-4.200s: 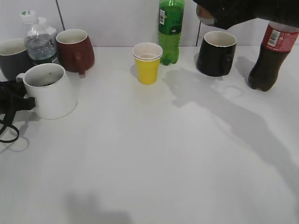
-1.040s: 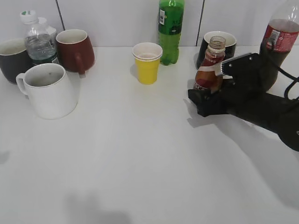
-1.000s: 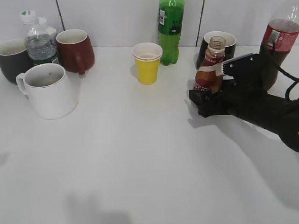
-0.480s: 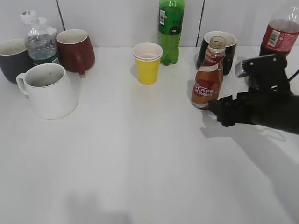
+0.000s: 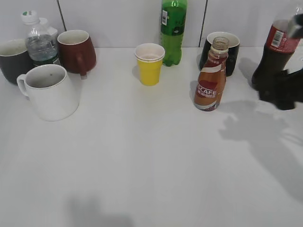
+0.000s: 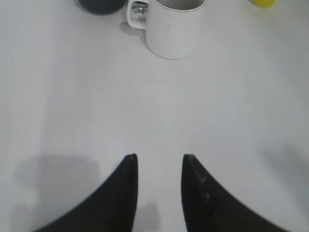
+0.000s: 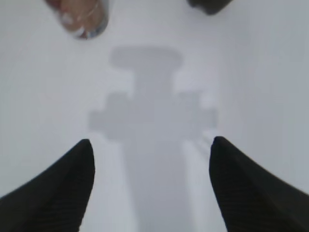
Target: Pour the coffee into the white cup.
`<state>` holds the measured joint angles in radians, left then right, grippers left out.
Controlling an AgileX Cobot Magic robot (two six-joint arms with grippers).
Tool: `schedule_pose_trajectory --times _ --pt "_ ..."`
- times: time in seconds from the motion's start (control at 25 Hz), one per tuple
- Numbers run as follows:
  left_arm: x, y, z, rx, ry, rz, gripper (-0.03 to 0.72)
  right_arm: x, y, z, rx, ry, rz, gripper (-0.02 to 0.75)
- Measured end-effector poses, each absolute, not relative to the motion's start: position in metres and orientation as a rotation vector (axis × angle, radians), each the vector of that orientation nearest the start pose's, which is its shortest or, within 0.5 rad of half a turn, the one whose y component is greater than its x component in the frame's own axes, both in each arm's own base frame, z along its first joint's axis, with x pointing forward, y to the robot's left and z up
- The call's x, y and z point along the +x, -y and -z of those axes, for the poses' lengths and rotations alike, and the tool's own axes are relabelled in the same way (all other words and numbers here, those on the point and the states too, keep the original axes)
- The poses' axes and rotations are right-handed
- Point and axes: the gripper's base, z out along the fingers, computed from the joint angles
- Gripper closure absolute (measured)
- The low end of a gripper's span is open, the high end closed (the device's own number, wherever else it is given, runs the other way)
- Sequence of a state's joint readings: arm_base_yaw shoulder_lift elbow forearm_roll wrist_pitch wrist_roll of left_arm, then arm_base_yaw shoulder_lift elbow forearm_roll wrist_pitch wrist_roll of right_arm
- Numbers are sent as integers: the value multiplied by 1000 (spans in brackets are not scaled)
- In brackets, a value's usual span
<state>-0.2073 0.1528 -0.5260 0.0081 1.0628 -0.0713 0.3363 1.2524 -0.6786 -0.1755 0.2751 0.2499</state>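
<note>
The coffee [image 5: 209, 75] stands upright and uncapped on the white table, right of centre; its base shows in the right wrist view [image 7: 82, 17]. The white cup [image 5: 49, 92] stands at the left, handle to the left, and also shows in the left wrist view [image 6: 176, 24]. My right gripper [image 5: 284, 90] is a dark shape at the right edge, apart from the coffee; in its wrist view [image 7: 152, 142] it is wide open and empty. My left gripper [image 6: 159, 159] is open and empty above bare table, well short of the white cup; it is out of the exterior view.
Along the back stand a dark grey mug [image 5: 12, 59], a water bottle [image 5: 40, 42], a maroon mug [image 5: 75, 49], a yellow paper cup [image 5: 149, 64], a green bottle [image 5: 173, 28], a black mug [image 5: 226, 49] and a cola bottle [image 5: 274, 52] beside my right gripper.
My right gripper set the coffee down, let go and pulled back to the right. The left gripper, at the white cup's handle earlier, has left the exterior view.
</note>
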Motion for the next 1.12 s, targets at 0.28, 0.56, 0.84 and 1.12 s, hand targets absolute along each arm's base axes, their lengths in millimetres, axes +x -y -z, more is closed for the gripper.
schedule_pose_trajectory --times 0.28,0.56,0.84,1.12 --pt "13 7 -284 253 -2144 168 446 183 -58 -303 -254 -2473 -110 164" --pt "6 6 -284 254 -2101 172 446 105 -32 -324 -246 -2379 -156 164" --pt "5 6 -284 253 -2096 172 446 31 -6 -302 -221 -2231 -184 165" --pt "1 5 -285 251 -2071 174 446 -8 10 -282 -193 -2061 -189 165"
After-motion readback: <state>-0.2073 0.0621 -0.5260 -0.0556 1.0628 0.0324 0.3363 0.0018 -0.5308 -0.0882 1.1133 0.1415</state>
